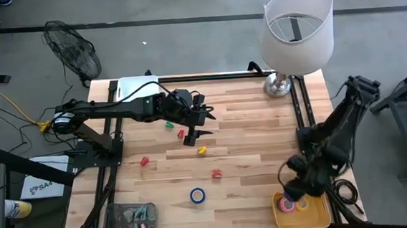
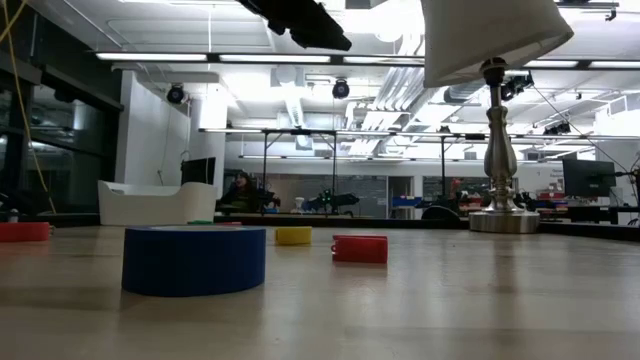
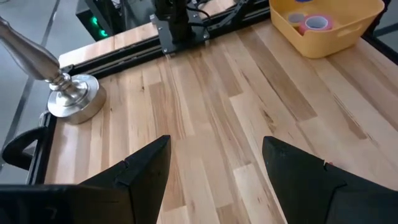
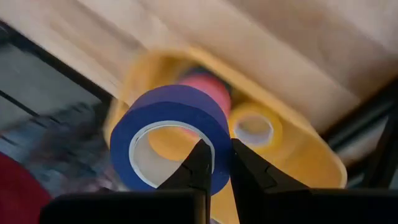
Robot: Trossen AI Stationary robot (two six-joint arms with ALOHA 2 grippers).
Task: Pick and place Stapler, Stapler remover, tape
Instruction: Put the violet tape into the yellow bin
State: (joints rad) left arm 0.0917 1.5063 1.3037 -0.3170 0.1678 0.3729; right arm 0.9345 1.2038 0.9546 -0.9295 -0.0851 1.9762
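Observation:
My right gripper (image 4: 217, 149) is shut on a blue tape roll (image 4: 174, 112) above the yellow bin (image 4: 311, 149), which holds a pink roll (image 4: 208, 90) and a yellow roll (image 4: 255, 127). In the high view that gripper (image 1: 293, 190) is at the near right corner over the bin (image 1: 302, 218). A second blue tape roll (image 1: 198, 195) lies flat on the table. Small red pieces (image 1: 216, 174) (image 1: 144, 161) (image 1: 168, 124) and a yellow one (image 1: 202, 151) lie mid-table. My left gripper (image 1: 202, 121) (image 3: 216, 142) hovers open above the table's middle, holding nothing. My right gripper pinches the blue roll's wall (image 4: 221, 163). One finger (image 4: 199, 168) is inside the ring's hole and the other (image 4: 249, 174) is outside. The roll is lifted clear, above the yellow bin and its pink and yellow rolls.
A lamp with a white shade (image 1: 299, 24) and metal base (image 1: 277, 86) stands at the far right corner. A clear box of small items (image 1: 130, 221) sits at the near left corner. A black rail (image 1: 298, 114) runs along the right side. A fan (image 1: 73, 51) stands beyond the far left.

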